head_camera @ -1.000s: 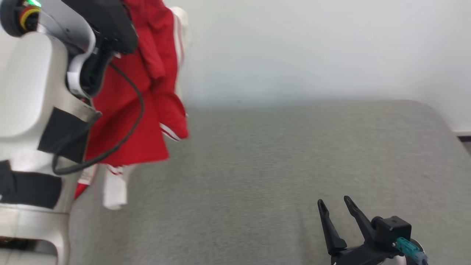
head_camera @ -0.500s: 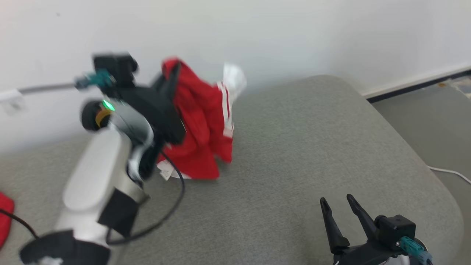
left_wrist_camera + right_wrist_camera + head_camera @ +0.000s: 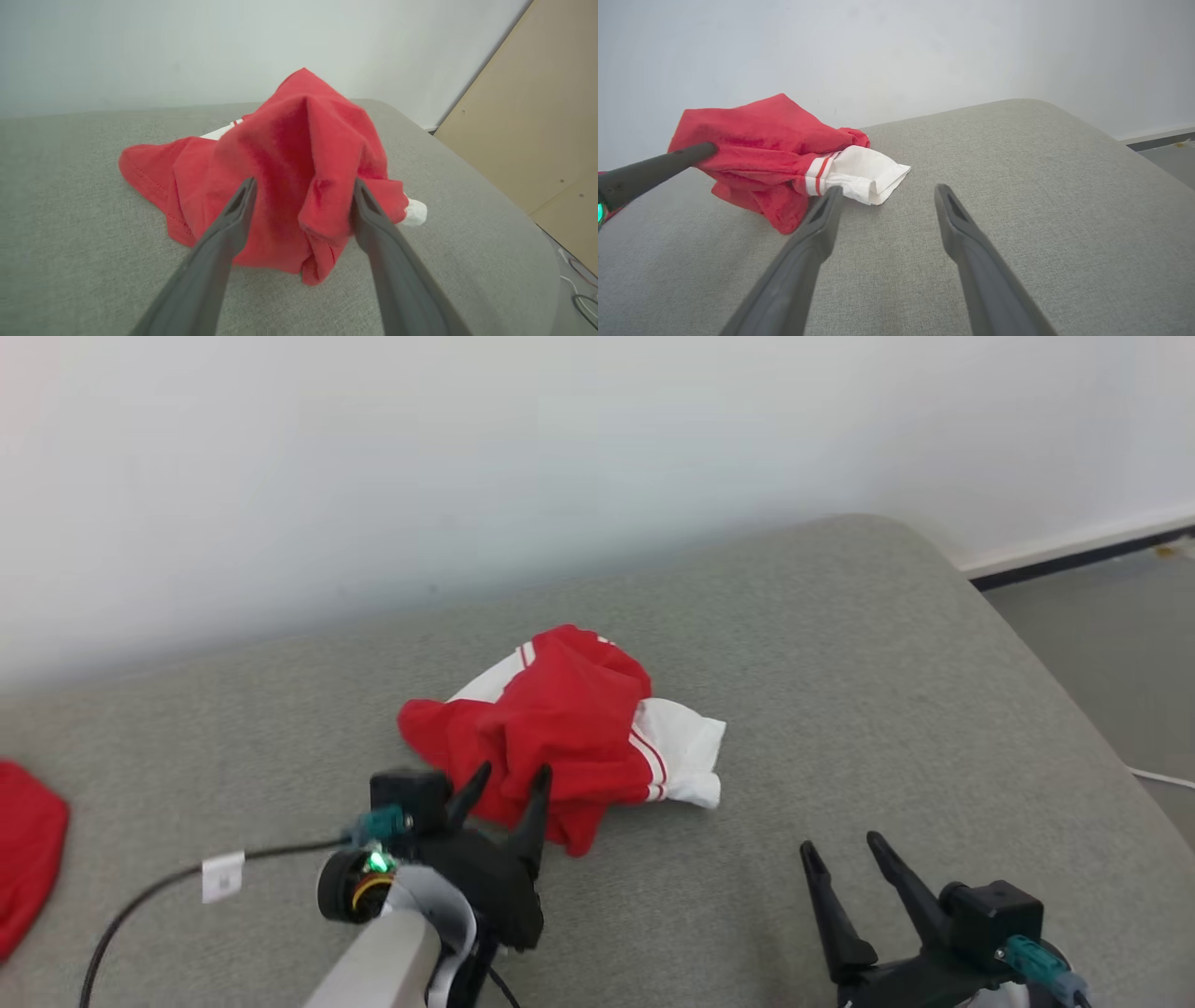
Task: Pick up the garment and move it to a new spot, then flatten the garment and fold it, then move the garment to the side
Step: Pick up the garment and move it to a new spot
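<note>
1. The crumpled red-and-white cloth garment point(image 3: 560, 728) lies in a loose heap at the centre of the head view, on the grey upholstered surface point(image 3: 840, 709).
2. It looks light, soft and limp. It will probably sag and drag rather than keep its shape, and the fabric should pinch easily without slipping.
3. Good places to grip seem to be the white striped sleeve point(image 3: 859, 175) sticking out at the right of the heap, or a red hem at its left edge.
4. The left gripper point(image 3: 512, 784) stands wide open at the heap's lower edge. In the left wrist view a raised red fold sits between its fingers point(image 3: 224, 242), unclamped.
5. The right gripper point(image 3: 842, 847), at the lower right, is spread open, holds nothing, and is apart from the cloth.
</note>
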